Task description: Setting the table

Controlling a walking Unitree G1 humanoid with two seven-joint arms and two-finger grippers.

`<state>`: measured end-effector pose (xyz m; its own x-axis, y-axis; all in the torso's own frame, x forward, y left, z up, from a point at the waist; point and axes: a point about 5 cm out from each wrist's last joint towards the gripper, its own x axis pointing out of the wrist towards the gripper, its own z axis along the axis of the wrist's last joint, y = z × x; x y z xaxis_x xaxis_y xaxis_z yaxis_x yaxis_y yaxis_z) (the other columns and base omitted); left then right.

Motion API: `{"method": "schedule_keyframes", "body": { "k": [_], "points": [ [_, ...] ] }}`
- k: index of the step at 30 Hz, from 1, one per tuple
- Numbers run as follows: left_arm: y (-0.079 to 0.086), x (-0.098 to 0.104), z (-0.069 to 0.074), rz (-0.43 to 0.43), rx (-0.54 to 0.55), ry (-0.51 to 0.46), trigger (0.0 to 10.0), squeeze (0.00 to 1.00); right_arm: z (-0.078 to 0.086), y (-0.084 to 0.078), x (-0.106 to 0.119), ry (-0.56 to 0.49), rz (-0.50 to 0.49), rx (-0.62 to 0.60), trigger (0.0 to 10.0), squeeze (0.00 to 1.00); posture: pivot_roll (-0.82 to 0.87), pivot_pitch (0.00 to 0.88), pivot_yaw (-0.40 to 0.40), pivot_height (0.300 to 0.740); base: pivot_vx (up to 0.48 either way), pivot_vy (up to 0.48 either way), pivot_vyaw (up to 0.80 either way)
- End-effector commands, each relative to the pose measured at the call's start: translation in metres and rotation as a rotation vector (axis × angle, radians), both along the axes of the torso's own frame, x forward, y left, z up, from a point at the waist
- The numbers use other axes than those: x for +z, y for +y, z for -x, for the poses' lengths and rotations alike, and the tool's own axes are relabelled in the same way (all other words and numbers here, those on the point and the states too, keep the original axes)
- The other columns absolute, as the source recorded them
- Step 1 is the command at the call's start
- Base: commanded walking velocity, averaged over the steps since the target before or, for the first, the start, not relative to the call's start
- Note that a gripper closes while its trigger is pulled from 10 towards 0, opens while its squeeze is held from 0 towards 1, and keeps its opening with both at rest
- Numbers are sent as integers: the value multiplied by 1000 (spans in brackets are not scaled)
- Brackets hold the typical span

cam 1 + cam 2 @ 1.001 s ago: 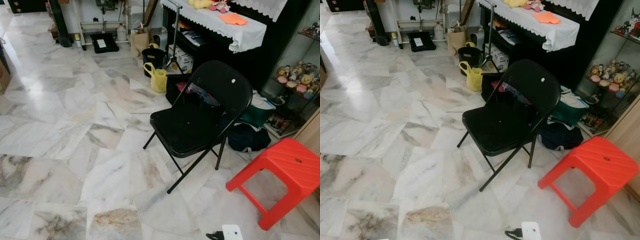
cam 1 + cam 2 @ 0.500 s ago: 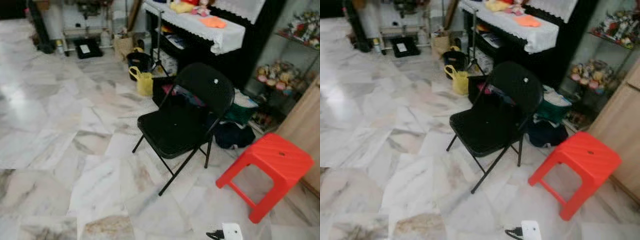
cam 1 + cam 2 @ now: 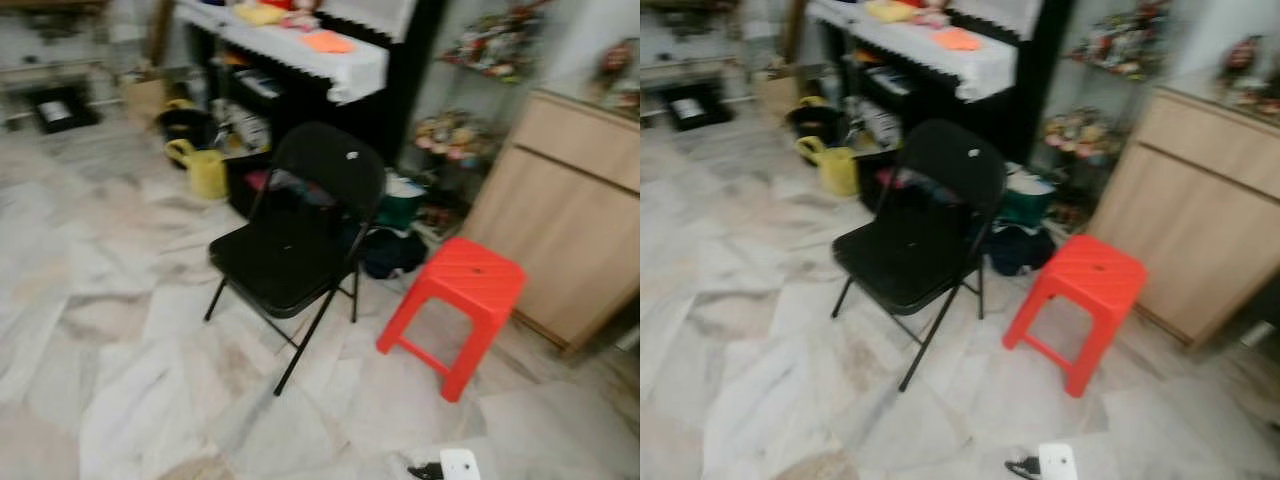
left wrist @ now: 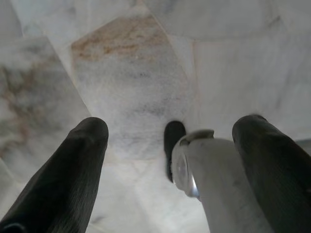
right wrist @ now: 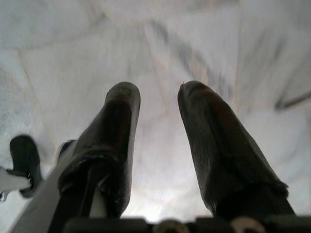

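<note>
Below both hanging grippers lies bare marble floor (image 4: 131, 73); no table or tableware can be made out. Left gripper (image 4: 170, 141) and right gripper (image 5: 155, 121) hang spread and empty, idle for walking. Ahead stand a black folding chair (image 3: 290, 240) and a red stool (image 3: 455, 295).

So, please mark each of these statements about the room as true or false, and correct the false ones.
1. The folding chair is black. True.
2. The stool is blue. False: it is red.
3. The stool stands between the chair and the wooden cabinet. True.
4. A plate lies on the chair seat. False: the seat is bare.
5. The left tool hangs open over the marble floor. True.
6. The right tool holds a cup. False: it is open and holds nothing.
</note>
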<state>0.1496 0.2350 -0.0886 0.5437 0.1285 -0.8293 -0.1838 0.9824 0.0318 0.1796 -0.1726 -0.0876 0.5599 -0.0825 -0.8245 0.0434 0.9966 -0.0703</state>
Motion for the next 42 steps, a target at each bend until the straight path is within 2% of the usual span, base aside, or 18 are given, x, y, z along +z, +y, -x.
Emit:
{"method": "schedule_keyframes", "body": {
  "k": [1, 27, 42],
  "points": [
    [-28, 20, -54, -7, -190, -126, 10000, 0, -13, 8, 5, 6, -171, -103, 10000, 0, 88, 55, -29, 740, 0, 0, -763],
    [-30, 17, -49, -10, -249, -96, 10000, 0, -16, 8, 6, 6, -165, -100, 10000, 0, 89, 58, -17, 740, 0, 0, -756],
    [-28, 15, -45, -16, -242, -87, 10000, 0, -18, 6, 7, -2, -160, -115, 10000, 0, 84, 69, -16, 740, 0, 0, -725]
  ]
}}
